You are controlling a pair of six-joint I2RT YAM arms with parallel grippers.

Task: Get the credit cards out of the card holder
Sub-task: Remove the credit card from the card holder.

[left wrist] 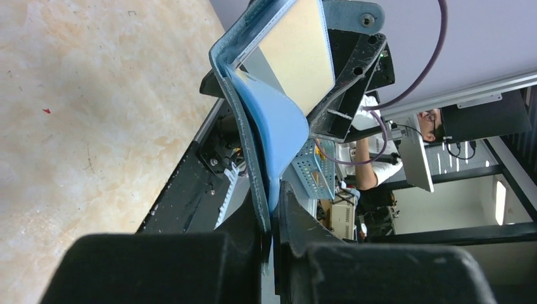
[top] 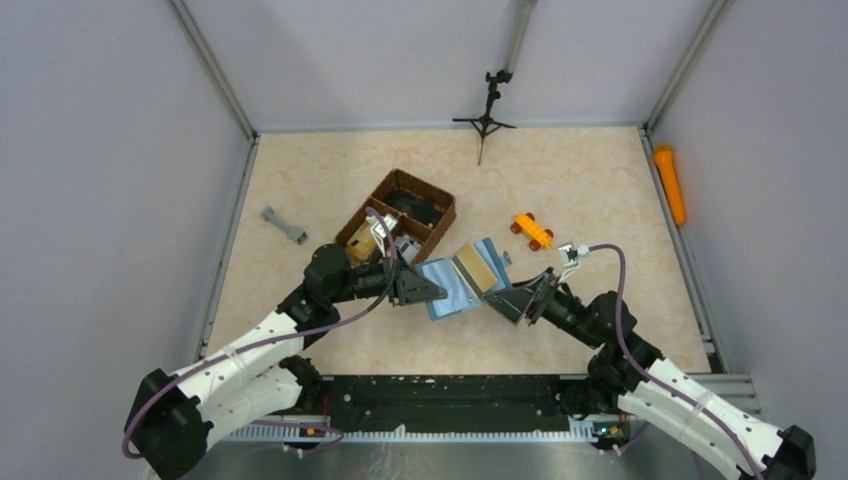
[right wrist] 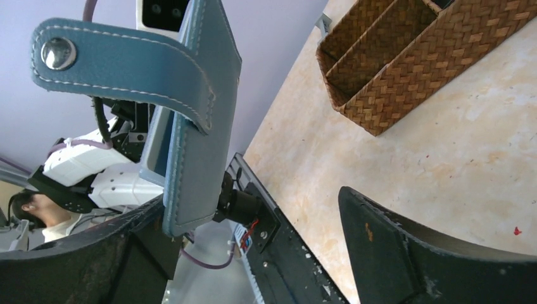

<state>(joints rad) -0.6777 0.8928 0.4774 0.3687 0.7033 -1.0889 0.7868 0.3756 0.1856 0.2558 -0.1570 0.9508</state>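
Your left pincer (top: 432, 291) clamps the holder (top: 452, 283) open; the right pincer (top: 503, 297) gapes wide beside it. Next, pinch the tan card (top: 476, 267) and slide it free.

Card holder (right wrist: 196, 126) of teal-blue grained leather or leather-look material, matt, edged with pale stitching; its strap bears a shiny metal snap stud (right wrist: 58, 52). Lining (left wrist: 272, 120) smoother, lighter blue. Card (left wrist: 297, 54) tan, smooth-faced, matt. Basket (right wrist: 411, 57) of rough brown woven fibre. Table (right wrist: 456, 171) smooth, beige, marble-patterned
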